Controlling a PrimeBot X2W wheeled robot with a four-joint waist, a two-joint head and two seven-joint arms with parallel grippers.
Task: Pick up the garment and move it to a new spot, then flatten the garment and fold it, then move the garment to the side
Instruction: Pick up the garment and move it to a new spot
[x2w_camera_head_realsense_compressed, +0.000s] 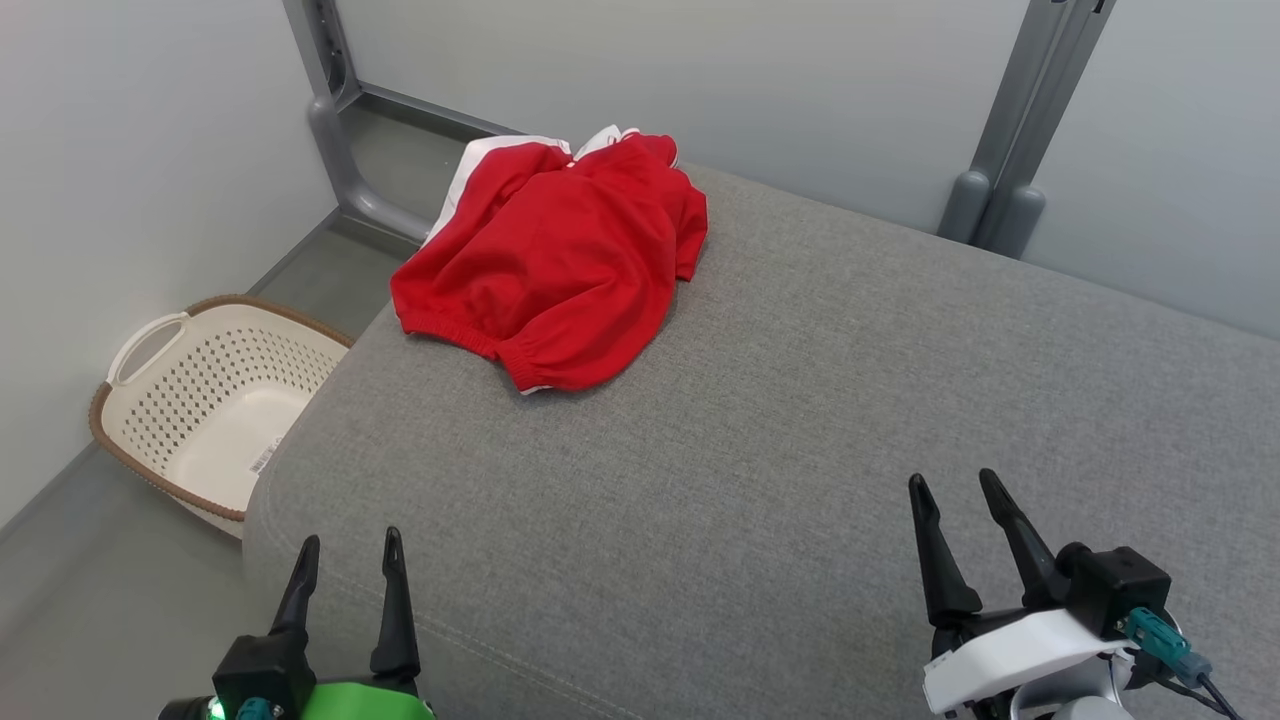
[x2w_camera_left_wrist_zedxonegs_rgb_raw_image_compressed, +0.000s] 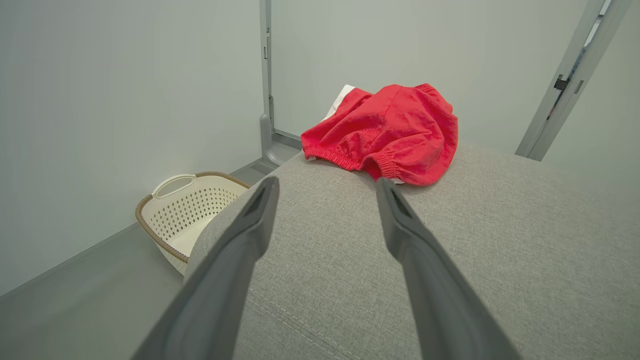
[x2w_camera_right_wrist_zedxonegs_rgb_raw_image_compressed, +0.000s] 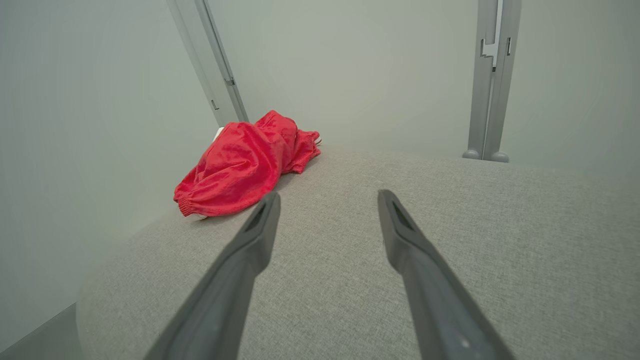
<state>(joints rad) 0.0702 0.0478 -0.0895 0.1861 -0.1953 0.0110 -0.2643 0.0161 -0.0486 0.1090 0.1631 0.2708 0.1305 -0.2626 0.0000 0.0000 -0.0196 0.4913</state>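
Left end effector (x2w_camera_head_realsense_compressed: 351, 537): my fingers spread, empty, above the cushion's (x2w_camera_head_realsense_compressed: 800, 420) near edge. Right end effector (x2w_camera_head_realsense_compressed: 952, 477): likewise. Garment (x2w_camera_head_realsense_compressed: 560, 260): red, crumpled, far left corner, well apart. Basket (x2w_camera_head_realsense_compressed: 215, 395): on the floor (x2w_camera_head_realsense_compressed: 90, 600), left.

red garment (x2w_camera_head_realsense_compressed: 560, 262) w/ white trim

Test booth with bare partition panels (x2w_camera_head_realsense_compressed: 150, 150), metal posts (x2w_camera_head_realsense_compressed: 1040, 90).
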